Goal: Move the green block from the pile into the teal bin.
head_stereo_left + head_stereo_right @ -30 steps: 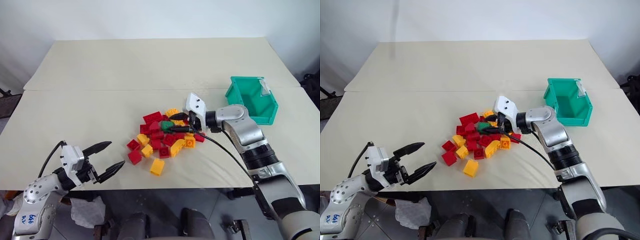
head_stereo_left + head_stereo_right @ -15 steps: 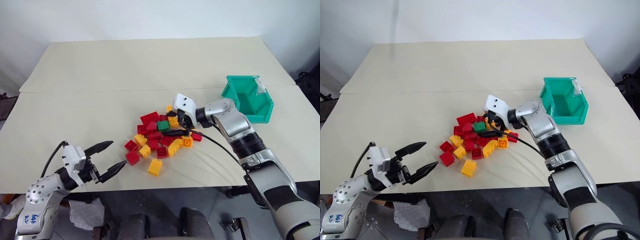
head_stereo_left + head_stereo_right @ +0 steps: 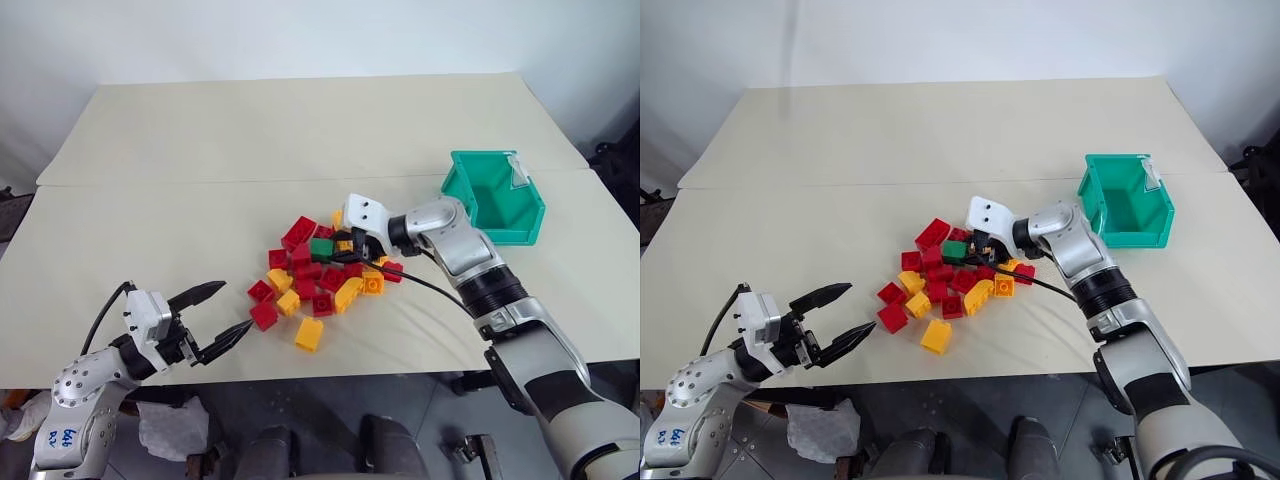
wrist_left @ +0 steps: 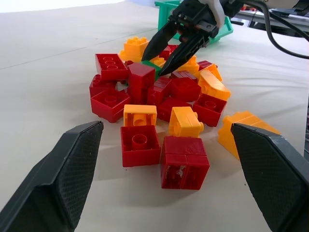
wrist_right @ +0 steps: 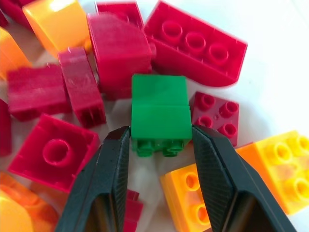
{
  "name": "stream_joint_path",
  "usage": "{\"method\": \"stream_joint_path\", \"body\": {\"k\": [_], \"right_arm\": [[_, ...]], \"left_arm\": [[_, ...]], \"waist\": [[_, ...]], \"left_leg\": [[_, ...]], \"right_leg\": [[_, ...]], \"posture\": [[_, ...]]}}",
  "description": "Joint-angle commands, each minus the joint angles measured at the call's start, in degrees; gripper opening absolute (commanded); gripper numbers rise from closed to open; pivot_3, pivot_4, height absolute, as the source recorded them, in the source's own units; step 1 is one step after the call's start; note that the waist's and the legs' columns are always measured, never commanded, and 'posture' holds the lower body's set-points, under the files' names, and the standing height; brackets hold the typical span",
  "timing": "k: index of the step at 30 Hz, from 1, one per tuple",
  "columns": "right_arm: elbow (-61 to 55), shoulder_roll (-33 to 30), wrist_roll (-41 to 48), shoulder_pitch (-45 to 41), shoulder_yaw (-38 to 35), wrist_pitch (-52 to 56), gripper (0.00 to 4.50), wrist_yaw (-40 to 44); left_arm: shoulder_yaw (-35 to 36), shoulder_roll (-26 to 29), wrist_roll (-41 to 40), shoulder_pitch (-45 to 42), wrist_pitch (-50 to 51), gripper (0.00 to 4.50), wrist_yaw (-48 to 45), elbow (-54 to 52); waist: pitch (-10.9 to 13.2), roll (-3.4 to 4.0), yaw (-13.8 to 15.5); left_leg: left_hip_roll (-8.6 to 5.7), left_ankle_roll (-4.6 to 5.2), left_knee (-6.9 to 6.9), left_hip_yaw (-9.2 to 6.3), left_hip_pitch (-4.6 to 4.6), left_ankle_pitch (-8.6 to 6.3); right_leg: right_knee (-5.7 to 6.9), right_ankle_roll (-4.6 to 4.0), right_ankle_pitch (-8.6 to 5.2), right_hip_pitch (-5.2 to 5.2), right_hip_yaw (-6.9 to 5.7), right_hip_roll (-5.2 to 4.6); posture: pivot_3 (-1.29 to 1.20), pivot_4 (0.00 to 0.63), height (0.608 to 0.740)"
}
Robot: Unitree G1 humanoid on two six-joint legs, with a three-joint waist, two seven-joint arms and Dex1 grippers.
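Right gripper [image 5: 159, 137] pinches the green block [image 5: 160, 112], not yet lifted from my pile [image 3: 320, 270]; teal bin [image 3: 520, 215] awaits.

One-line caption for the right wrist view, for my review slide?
Right hand straddles the green block in the pile, one finger at each side.
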Motion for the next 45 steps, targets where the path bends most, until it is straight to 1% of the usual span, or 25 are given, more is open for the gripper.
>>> {"method": "stream_joint_path", "body": {"k": [1,7,9,11,13,16,18,22,24,26,30,33,37,40,44,45], "right_arm": [[-0.16,0.47,-0.90,-1.93,0.58,-0.57,1.93,1.22],[2.94,1.44,-1.63,-2.86,0.29,-1.48,1.93,0.72],[3.48,1.69,-1.14,-2.93,-0.53,-1.90,1.60,-0.01],[3.18,1.67,-0.14,-2.97,-1.65,-1.60,1.51,0.03],[1.20,1.33,2.47,-2.52,-4.43,-0.40,1.51,0.25],[-4.21,-0.16,7.70,-0.61,-8.51,0.65,1.51,3.06],[-8.73,-1.10,12.50,1.00,-13.76,2.12,1.51,2.36],[-15.81,-6.37,18.00,6.01,-20.81,3.44,1.51,2.98],[-18.32,-10.45,19.57,10.62,-26.05,3.23,1.51,1.09],[-19.16,-15.58,19.27,16.35,-31.33,2.87,1.51,-1.47],[-17.02,-20.91,19.63,23.42,-39.65,0.74,1.51,-7.12],[-12.79,-23.66,19.10,25.86,-44.03,-1.81,1.51,-11.16],[-9.64,-24.15,18.75,25.23,-44.57,-2.93,1.51,-14.57],[-6.01,-24.49,17.38,23.81,-43.13,-3.74,1.51,-16.72],[1.33,-24.32,14.89,18.77,-40.27,-3.14,1.51,-20.21],[2.97,-24.29,14.22,17.54,-39.42,-3.54,1.86,-20.65]], "left_arm": [[1.13,0.61,-0.32,-0.10,-0.72,4.50,-0.23,-1.49],[1.15,0.71,-0.39,-0.25,-0.61,4.50,-0.19,-1.32],[1.17,0.73,-0.41,-0.20,-0.55,4.50,-0.18,-1.40],[1.22,0.75,-0.46,-0.12,-0.49,4.50,-0.17,-1.46],[1.21,0.82,-0.47,-0.04,-0.39,4.50,-0.21,-1.58],[1.08,1.12,-0.64,-0.38,-0.12,4.50,-0.41,-1.89],[0.57,1.26,-0.94,-1.54,0.28,4.50,-0.54,-2.19],[-1.04,1.40,-1.45,-4.57,1.30,4.50,-0.93,-3.41],[-2.91,1.32,-2.19,-7.60,2.66,4.50,-1.24,-4.86],[-5.55,1.23,-2.58,-11.09,4.11,4.50,-2.05,-5.96],[-9.64,0.78,-3.19,-15.86,6.53,4.50,-3.70,-6.34],[-12.42,0.08,-3.35,-19.56,7.61,4.50,-5.27,-5.03],[-13.63,-0.63,-2.65,-21.82,7.18,4.50,-6.62,-2.93],[-14.20,-1.29,-2.09,-23.15,6.88,4.50,-6.99,-1.77],[-14.00,-1.60,-1.47,-23.96,6.05,4.50,-7.43,-0.08],[-13.97,-1.62,-1.37,-24.03,5.88,4.50,-7.44,0.17]], "waist": [[0.00,0.00,0.00],[0.00,0.00,-0.04],[0.00,0.00,-0.07],[0.00,0.00,-0.14],[0.01,0.01,-0.10],[0.01,0.01,0.08],[0.01,0.01,0.27],[0.01,0.01,1.05],[0.01,0.00,1.61],[0.01,-0.01,2.75],[0.01,0.00,3.01],[0.02,0.01,2.39],[0.02,0.01,1.29],[0.02,0.02,1.35],[0.02,0.01,1.51],[0.02,0.02,1.51]], "left_leg": [[0.00,0.00,0.00,0.00,0.00,0.00],[0.00,0.00,0.00,-0.01,-0.01,0.00],[0.01,0.00,0.00,-0.01,0.00,0.00],[0.01,-0.01,0.00,0.00,0.00,0.00],[0.01,-0.01,0.00,0.01,0.00,0.00],[0.01,-0.01,0.00,-0.01,-0.03,0.00],[-0.01,-0.01,0.00,-0.10,-0.08,0.00],[-0.06,-0.01,0.00,-0.14,-0.10,0.00],[-0.05,0.00,0.00,-0.13,-0.09,-0.01],[-0.07,0.00,0.00,-0.18,-0.12,-0.01],[-0.12,0.03,0.00,0.07,-0.13,0.00],[-0.17,0.03,-0.02,0.62,-0.07,0.00],[-0.02,0.02,-0.02,1.05,0.08,0.01],[0.01,0.04,0.00,1.15,0.12,0.02],[0.13,0.11,0.04,1.14,0.05,0.06],[0.12,0.12,0.04,1.15,0.03,0.06]], "right_leg": [[0.00,0.00,0.00,0.00,0.00,0.00],[0.01,0.00,0.00,-0.01,0.00,0.00],[0.01,0.00,0.00,-0.01,0.00,0.00],[0.01,0.00,0.00,-0.01,0.00,0.00],[0.01,0.00,0.00,-0.02,0.01,0.00],[0.01,0.00,0.00,-0.03,0.00,0.00],[0.00,0.00,0.00,-0.03,-0.05,-0.02],[-0.02,0.00,0.00,0.01,-0.11,-0.05],[-0.06,0.00,0.00,0.03,-0.13,-0.05],[-0.15,0.01,0.00,0.11,-0.21,-0.06],[-0.29,0.04,0.02,0.11,-0.16,-0.08],[-0.32,0.02,0.01,0.07,-0.12,-0.01],[-0.31,-0.09,0.03,0.08,0.01,0.10],[-0.31,-0.11,0.05,0.06,0.13,0.11],[-0.38,-0.10,0.05,0.05,0.18,0.06],[-0.41,-0.10,0.05,0.05,0.20,0.06]], "posture": [[0.00,0.150,0.740],[0.00,0.150,0.740],[0.00,0.150,0.740],[0.00,0.150,0.740],[0.00,0.150,0.740],[0.00,0.150,0.740],[0.00,0.150,0.740],[0.00,0.150,0.740],[0.00,0.150,0.740],[0.00,0.150,0.740],[0.00,0.150,0.740],[0.00,0.150,0.740],[0.00,0.150,0.740],[0.00,0.150,0.740],[0.00,0.150,0.740],[0.00,0.150,0.740]]}}
